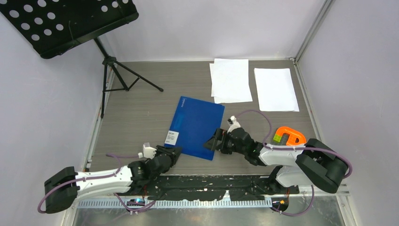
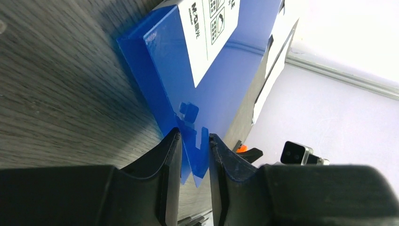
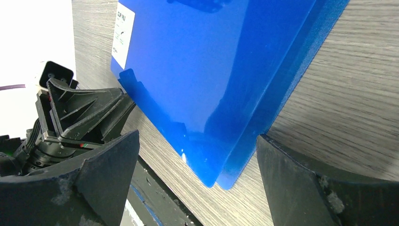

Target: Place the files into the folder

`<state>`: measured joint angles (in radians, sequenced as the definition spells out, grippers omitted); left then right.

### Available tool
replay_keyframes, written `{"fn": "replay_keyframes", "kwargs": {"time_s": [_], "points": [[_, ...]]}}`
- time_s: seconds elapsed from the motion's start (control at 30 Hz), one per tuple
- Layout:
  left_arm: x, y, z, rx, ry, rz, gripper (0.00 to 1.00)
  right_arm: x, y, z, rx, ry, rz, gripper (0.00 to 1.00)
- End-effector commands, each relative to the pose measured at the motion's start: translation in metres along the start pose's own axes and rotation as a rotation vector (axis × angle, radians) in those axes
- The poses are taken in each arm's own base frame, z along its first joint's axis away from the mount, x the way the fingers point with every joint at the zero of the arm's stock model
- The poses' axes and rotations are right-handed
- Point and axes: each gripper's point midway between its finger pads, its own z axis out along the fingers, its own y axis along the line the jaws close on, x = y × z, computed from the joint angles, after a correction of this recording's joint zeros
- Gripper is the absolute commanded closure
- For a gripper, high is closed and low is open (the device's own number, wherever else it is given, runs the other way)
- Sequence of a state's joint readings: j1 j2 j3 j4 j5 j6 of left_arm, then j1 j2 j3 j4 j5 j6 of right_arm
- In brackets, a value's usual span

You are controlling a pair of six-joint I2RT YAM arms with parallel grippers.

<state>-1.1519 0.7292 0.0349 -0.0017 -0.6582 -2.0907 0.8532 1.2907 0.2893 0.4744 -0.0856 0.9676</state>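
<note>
The blue folder (image 1: 196, 126) lies closed on the table's middle, with a white label (image 1: 171, 137) at its near left corner. My left gripper (image 1: 175, 153) is shut on the folder's near left corner; in the left wrist view the blue near edge (image 2: 160, 89) runs down between my fingers. My right gripper (image 1: 212, 141) is open at the folder's near right corner (image 3: 221, 176), a finger on each side and not touching it. The files are white sheets at the far side: an overlapping stack (image 1: 230, 80) and a single sheet (image 1: 275, 89).
A black music stand (image 1: 70, 21) on a tripod (image 1: 123, 77) stands at the far left. An orange handle (image 1: 289, 136) sits on the table behind my right arm. Grey walls close in the table on the left, back and right.
</note>
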Motion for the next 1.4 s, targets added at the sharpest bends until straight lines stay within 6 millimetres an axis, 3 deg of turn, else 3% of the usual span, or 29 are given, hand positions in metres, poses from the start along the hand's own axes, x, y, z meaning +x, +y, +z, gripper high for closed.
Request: {"fn": "replay_keyframes", "kwargs": {"time_s": [0.0,0.23,0.67,0.97,1.03,1.13,1.23,1.3,1.33,1.37], "points": [[-0.001,-0.030,-0.002,0.085,-0.013,-0.175,0.75,-0.001,0.002,0.004,0.004,0.010,-0.002,0.00],[0.000,-0.033,-0.004,0.096,-0.002,-0.178,0.77,-0.004,0.011,0.007,-0.023,0.005,0.013,0.00],[0.000,-0.031,-0.005,0.091,0.005,-0.176,0.78,-0.016,0.039,0.026,-0.127,-0.013,0.094,0.14],[-0.006,-0.029,-0.006,0.095,-0.012,-0.177,0.78,-0.017,0.043,0.037,-0.137,-0.002,0.125,0.21],[-0.013,-0.031,-0.006,0.082,-0.042,-0.134,0.77,-0.017,0.041,0.036,-0.127,-0.005,0.123,0.22],[-0.030,-0.053,0.000,0.062,-0.041,-0.010,0.68,-0.020,0.030,0.030,-0.079,-0.035,0.120,0.23],[-0.064,-0.087,0.010,0.053,-0.059,0.155,0.60,-0.022,0.021,0.023,-0.054,-0.052,0.098,0.23],[-0.097,-0.095,0.024,-0.045,-0.078,0.282,0.54,-0.023,0.019,0.020,-0.042,-0.056,0.086,0.22],[-0.105,-0.114,0.026,-0.039,-0.066,0.341,0.53,-0.025,0.020,0.019,-0.044,-0.060,0.076,0.22],[-0.111,-0.100,0.039,-0.167,-0.021,0.378,0.53,-0.025,0.019,0.019,-0.038,-0.058,0.073,0.21]]}}
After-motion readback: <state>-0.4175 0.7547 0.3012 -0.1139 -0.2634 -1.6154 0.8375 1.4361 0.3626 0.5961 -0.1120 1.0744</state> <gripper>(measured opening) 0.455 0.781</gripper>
